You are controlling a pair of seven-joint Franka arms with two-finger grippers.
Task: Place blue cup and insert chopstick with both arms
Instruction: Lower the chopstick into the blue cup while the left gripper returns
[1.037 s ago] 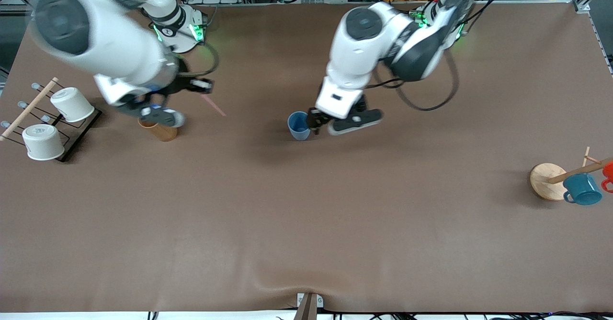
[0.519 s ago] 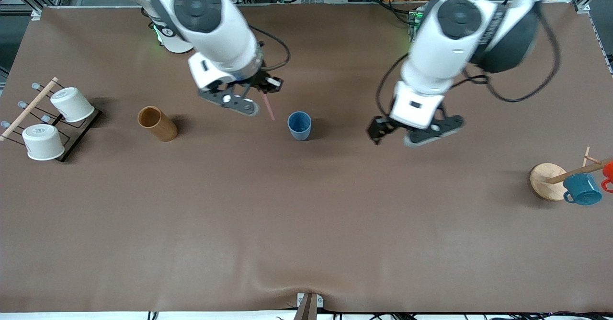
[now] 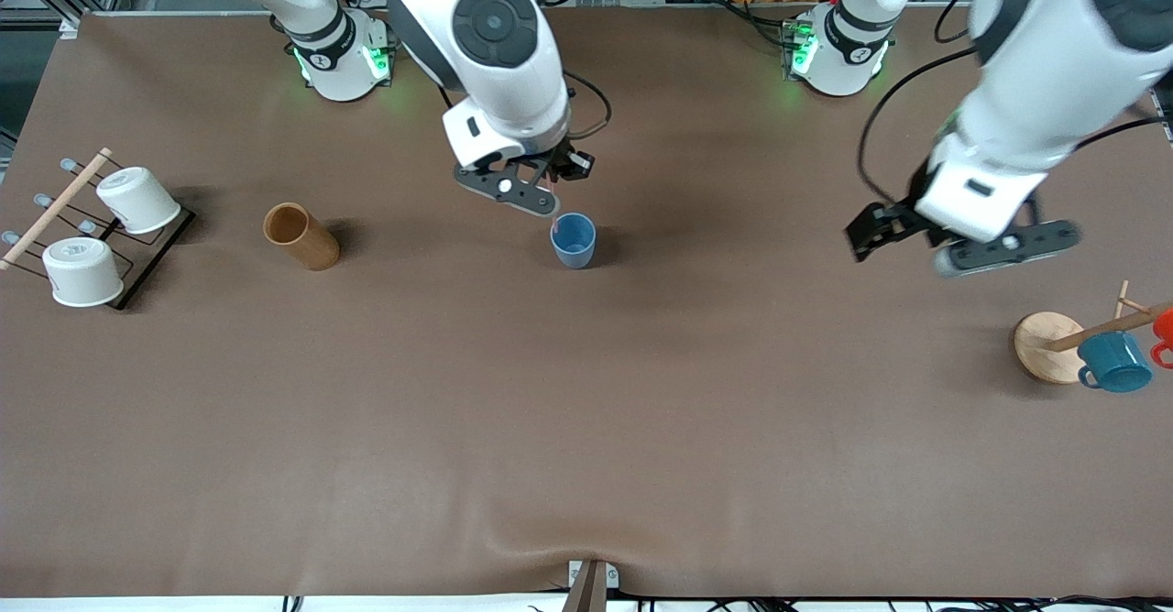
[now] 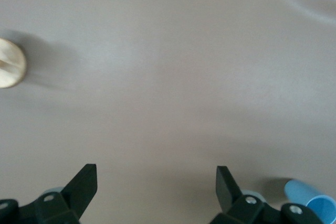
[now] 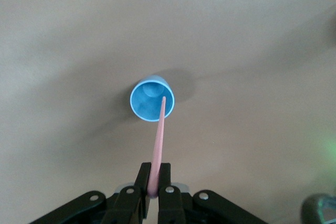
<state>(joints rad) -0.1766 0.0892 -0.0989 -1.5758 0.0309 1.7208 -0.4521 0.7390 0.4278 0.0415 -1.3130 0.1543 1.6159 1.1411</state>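
The blue cup [image 3: 574,241] stands upright on the brown table, mouth up. My right gripper [image 3: 550,192] hangs over its rim and is shut on the pale pink chopstick [image 3: 553,213]. In the right wrist view my right gripper [image 5: 155,174] clamps one end of the chopstick [image 5: 159,135], and the free tip points into the mouth of the cup [image 5: 144,100]. My left gripper [image 3: 893,232] is open and empty over bare table toward the left arm's end. In the left wrist view its fingers [image 4: 84,182] stand wide apart, and the cup [image 4: 312,195] shows at the edge.
A brown wooden cylinder [image 3: 301,236] stands toward the right arm's end. A rack [image 3: 137,264] with two white cups lies at that end. A mug tree with a round wooden base [image 3: 1045,346], a teal mug [image 3: 1113,362] and a red mug [image 3: 1164,330] stands at the left arm's end.
My left gripper let go of the blue cup and swung away toward the left arm's end. My right gripper carried the chopstick from the brown cylinder to over the cup.
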